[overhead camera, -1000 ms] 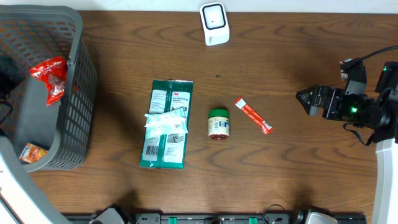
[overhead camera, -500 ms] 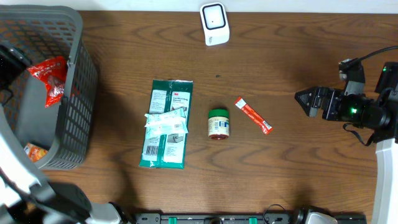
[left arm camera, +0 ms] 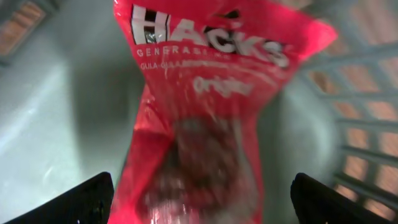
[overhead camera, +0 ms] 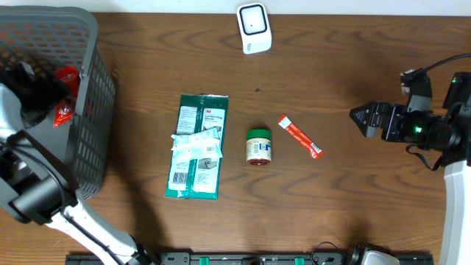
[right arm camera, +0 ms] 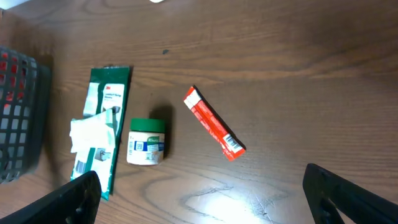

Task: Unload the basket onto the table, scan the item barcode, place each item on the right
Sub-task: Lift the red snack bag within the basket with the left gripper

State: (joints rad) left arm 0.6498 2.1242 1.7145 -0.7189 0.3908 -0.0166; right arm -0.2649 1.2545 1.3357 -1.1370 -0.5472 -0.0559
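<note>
Closest to the left wrist camera, a glossy red plastic sweets bag (left arm camera: 199,124) with white lettering fills the middle of the frame inside the grey slatted plastic basket (left arm camera: 360,124). The left jaws are spread wide, one dark fingertip (left arm camera: 81,202) in each lower corner, and the bag sits between them unpinched. From overhead, a black rail (overhead camera: 257,259) runs along the bottom edge of the frame. The left arm (overhead camera: 29,199) rises from the lower left into the basket at the upper left. The dark brown wood-grain surface (overhead camera: 353,206) carries three items in mid-frame. A flat green foil pack (overhead camera: 210,107) has a crumpled white wrapper (overhead camera: 195,145) lying on it. Just right of it stands a small jar with a green lid (overhead camera: 258,146), and farther right is a slim red stick sachet (overhead camera: 299,137), set diagonally, with a white printed patch at its lower-right end. All three lie apart from one another. At the right edge the right arm (overhead camera: 423,129) points left above bare wood, its jaws standing wide apart on nothing. At the top centre rests a white rounded barcode scanner (overhead camera: 254,28). Beyond it runs a pale strip; whether that is wall or floor cannot be told.
</note>
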